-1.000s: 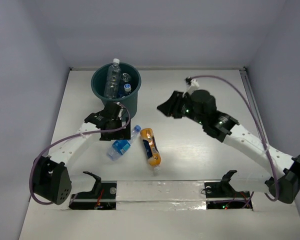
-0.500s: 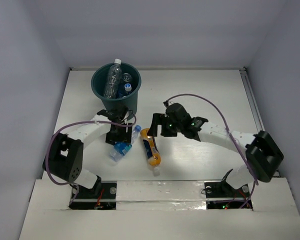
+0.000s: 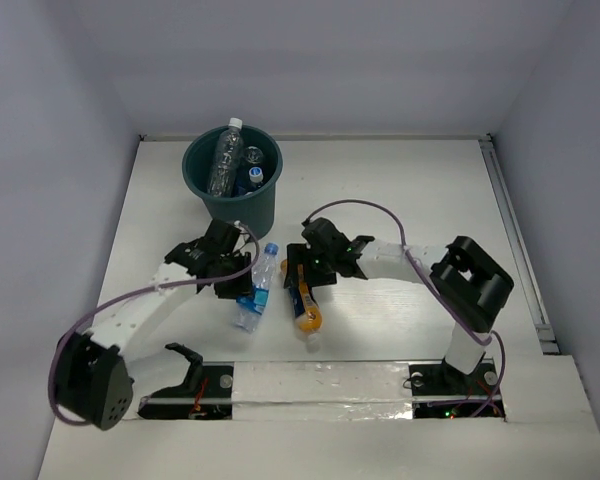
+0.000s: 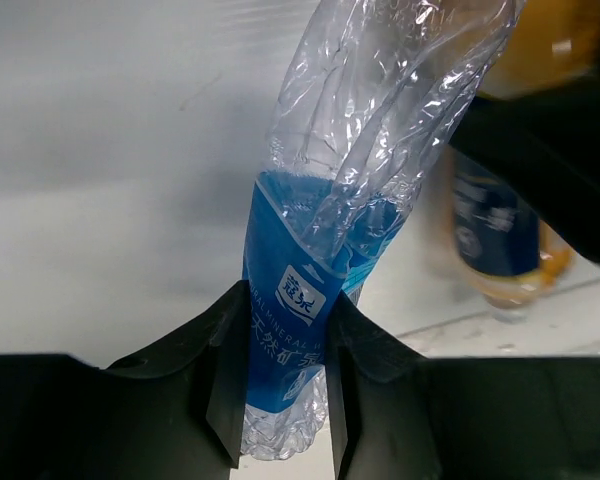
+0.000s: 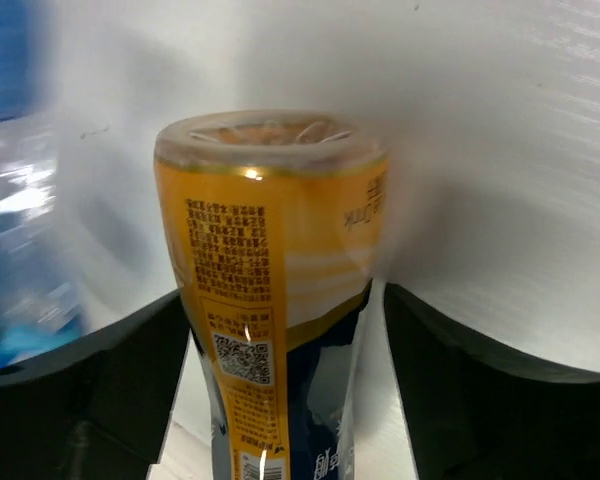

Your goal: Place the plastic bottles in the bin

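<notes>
The white table [image 3: 430, 190] carries the teal bin [image 3: 242, 210], with several bottles [image 3: 223, 158] inside it, one poking above the rim. Just in front of the bin, the left gripper [image 4: 280, 400] is clamped on the blue-labelled bottle [image 4: 300, 290], a finger pressed against each side. In front of the bin and slightly to its right, the right gripper [image 5: 285, 330] is closed on the orange bottle [image 5: 270, 230], squeezing it.
</notes>
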`<state>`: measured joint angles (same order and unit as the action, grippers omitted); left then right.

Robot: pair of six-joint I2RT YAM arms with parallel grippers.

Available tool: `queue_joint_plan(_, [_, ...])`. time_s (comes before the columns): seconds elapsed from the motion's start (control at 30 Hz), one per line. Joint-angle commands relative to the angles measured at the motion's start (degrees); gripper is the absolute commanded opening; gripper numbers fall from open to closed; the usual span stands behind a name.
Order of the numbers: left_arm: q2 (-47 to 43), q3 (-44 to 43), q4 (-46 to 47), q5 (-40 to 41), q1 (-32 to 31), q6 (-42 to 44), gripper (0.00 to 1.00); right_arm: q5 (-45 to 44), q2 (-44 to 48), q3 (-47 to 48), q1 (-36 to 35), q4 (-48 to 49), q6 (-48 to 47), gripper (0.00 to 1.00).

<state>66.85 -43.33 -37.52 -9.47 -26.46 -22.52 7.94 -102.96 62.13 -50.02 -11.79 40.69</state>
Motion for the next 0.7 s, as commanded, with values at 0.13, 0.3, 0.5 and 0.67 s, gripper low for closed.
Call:
queue_joint_plan(0.13, [-12.3, -10.9, -8.4, -4.8, -0.3, -5.9, 0.2, -2.1, 5.6, -2.6, -0.2, 2.1, 1.3, 0.59])
queue_joint_plan(0.3, [-12.5, -26.3, -8.5, -7.5, -0.3, -8.2, 0.19, -4.9, 17.9, -7.7, -0.2, 0.5, 1.7, 0.52])
queue_joint_plan(0.5, [-1.2, -50.8, -1.8, 1.8, -0.3, -8.2, 0.21, -6.4, 29.2, -6.1, -0.2, -3.9, 2.6, 0.52])
queue_joint_plan(0.67, [10.3, -65.0, 4.7, 10.9, 4.2, -4.7, 0.22, -7.6, 33.5, -0.4, -0.2, -7.4, 3.2, 0.53])
